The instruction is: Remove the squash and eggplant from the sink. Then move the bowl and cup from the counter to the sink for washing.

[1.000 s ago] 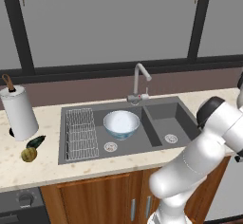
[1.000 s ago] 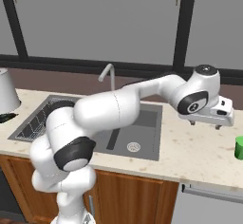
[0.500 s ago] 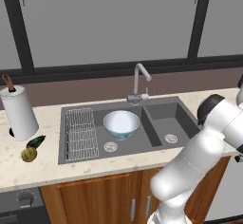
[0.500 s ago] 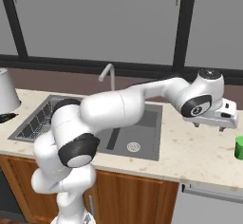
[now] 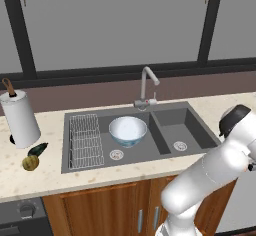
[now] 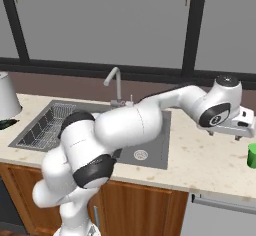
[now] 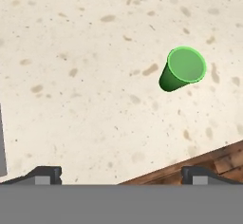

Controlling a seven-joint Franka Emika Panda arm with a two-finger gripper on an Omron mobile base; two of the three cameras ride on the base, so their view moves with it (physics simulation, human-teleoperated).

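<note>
Gripper [image 6: 236,134] hangs wide and empty above the counter [image 6: 210,162], right of the sink [image 5: 192,125], with the green cup [image 7: 182,70] standing upright ahead of it and off to one side, well apart from the fingertips [image 7: 45,173]. Already the bowl [image 5: 128,130] sits in the left basin, while the squash [image 5: 30,163] and eggplant [image 5: 38,149] lie out by the paper towel roll [image 5: 20,119]. Since the cup is small and light, though well back from the counter's front edge, as far as the hand view shows, a descent that is off-centre could tip it or nudge it over.
</note>
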